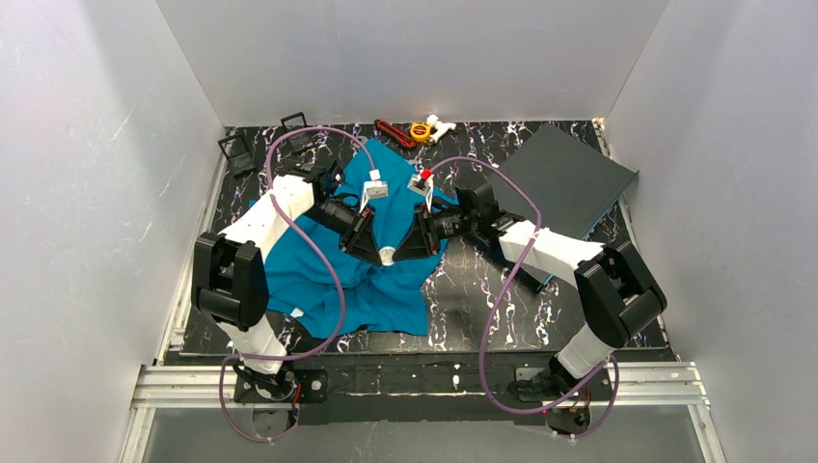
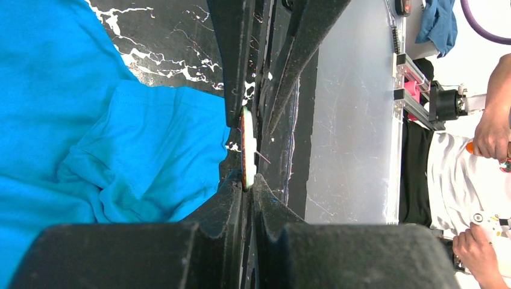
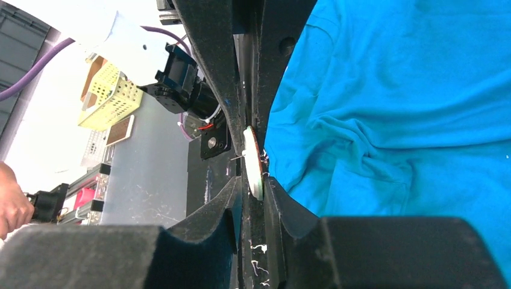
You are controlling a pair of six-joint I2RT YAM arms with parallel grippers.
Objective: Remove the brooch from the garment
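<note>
The teal-blue T-shirt (image 1: pixel 318 275) lies crumpled on the black marbled table (image 1: pixel 482 289), left of centre. A small round white brooch (image 1: pixel 387 257) is held in the air above the shirt, where both grippers meet. My left gripper (image 1: pixel 378 249) is shut on one rim of the brooch (image 2: pixel 247 147). My right gripper (image 1: pixel 397 249) is closing on the opposite rim (image 3: pixel 253 162). The brooch is seen edge-on, with its thin pin (image 2: pixel 263 158) sticking out on the side away from the cloth. The shirt (image 3: pixel 391 120) lies well below the brooch. The brooch is no longer pinned.
A flat dark grey board (image 1: pixel 564 178) lies at the back right. Red and yellow tools (image 1: pixel 410 130) lie at the back edge, and black frames (image 1: pixel 236 149) at the back left. White walls close in three sides.
</note>
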